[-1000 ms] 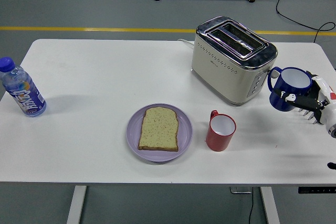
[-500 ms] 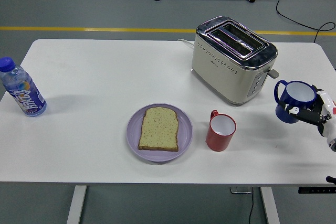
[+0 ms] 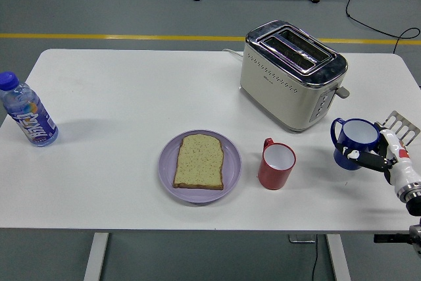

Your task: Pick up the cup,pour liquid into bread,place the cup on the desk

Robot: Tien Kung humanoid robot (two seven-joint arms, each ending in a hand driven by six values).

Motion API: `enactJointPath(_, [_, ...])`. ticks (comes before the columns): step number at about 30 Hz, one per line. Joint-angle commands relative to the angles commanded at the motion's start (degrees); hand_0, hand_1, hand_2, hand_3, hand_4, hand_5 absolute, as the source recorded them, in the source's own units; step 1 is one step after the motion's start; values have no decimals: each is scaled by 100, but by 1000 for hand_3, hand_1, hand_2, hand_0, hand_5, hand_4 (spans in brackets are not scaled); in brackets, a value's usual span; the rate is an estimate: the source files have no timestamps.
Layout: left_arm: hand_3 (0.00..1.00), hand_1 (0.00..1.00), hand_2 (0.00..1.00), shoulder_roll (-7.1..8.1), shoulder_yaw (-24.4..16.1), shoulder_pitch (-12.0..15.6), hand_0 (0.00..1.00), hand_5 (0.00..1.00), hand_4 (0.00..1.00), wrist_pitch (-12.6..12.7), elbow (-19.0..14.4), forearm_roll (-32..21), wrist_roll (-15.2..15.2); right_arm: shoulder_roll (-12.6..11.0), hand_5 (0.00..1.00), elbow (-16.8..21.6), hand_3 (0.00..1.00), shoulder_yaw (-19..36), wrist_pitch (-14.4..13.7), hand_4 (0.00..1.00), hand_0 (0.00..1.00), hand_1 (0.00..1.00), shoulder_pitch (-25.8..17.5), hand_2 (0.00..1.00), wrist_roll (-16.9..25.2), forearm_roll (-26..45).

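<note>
The right hand (image 3: 385, 157) is curling its fingers around the blue cup (image 3: 355, 143), which is sitting upright at table level just right of the toaster (image 3: 291, 74) — the left hand is showing nowhere. If the fingers are dragging on release, the cup may tip — the bread (image 3: 199, 160) is lying on its plate (image 3: 166, 162), in front of the toaster.

Probably a lab: taped floor (image 3: 99, 35), cables (image 3: 368, 4).

two cups: a red cup (image 3: 276, 166) at centre, a blue cup (image 3: 354, 143) at 3 o'clock. one toaster (image 3: 291, 74), one purple plate (image 3: 168, 169), one bread slice (image 3: 199, 160), one water bottle (image 3: 27, 118) at 9 o'clock.
</note>
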Motion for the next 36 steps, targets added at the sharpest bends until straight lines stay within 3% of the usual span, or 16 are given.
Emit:
enactJointPath(11, [611, 756, 773, -13, -62, 12, 690, 998, 396, 21, -7, 86, 34, 151, 2, -286, 513, -233, -20, 651, 480, 432, 133, 535, 232, 183])
enactJointPath(29, [611, 756, 773, -8, -128, 21, 690, 998, 396, 41, -13, 202, 72, 171, 2, -544, 514, -406, -84, 647, 484, 434, 92, 536, 520, 376])
enactJointPath(36, [611, 756, 773, -4, -188, 22, 690, 998, 396, 46, -16, 306, 104, 252, 2, -654, 514, -388, 7, 647, 486, 434, 81, 537, 669, 438])
